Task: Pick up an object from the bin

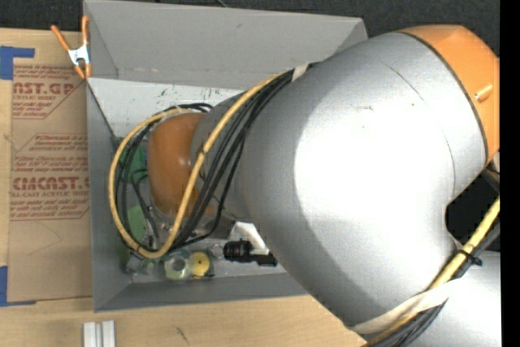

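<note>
Low over front-left part of bin [227,36]: arm [366,175], orange cover [172,158] on wrist, cable loops [130,199]. Pincer beneath cover; how far open, what it has hold of: cannot tell. Target probably under wrist, not identifiable. Nearest things: yellow round piece [196,264] and black piece [248,253] by front wall, white scrap [249,235] just behind, green piece [140,166] near left wall. Risks, by judgement: cable loops snagging small pieces on lift; wrist crowding left wall; blind grab closing on nothing or on two things together.
</note>
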Controlling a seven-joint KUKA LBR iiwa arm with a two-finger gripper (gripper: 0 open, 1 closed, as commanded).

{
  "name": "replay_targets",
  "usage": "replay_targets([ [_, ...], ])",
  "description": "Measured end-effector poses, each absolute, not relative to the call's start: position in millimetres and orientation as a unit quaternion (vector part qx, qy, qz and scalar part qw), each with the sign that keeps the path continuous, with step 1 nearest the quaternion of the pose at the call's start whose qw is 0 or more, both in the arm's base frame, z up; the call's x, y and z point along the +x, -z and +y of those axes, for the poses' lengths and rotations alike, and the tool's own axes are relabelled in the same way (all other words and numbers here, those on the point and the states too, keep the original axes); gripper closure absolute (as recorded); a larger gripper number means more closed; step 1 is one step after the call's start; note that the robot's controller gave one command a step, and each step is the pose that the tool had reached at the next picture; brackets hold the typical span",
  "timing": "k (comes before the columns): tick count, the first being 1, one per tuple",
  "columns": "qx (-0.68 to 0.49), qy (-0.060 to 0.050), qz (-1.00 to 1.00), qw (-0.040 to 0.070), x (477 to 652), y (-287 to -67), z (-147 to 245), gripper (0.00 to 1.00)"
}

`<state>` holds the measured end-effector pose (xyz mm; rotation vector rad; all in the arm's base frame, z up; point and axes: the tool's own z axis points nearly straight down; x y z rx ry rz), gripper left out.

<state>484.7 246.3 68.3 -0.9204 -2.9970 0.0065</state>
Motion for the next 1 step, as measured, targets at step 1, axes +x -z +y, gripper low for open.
replay_targets([
  [1, -0.294, 0.000, -0.956, 0.000, 484.6, -85.0, 246.2, 1.00],
])
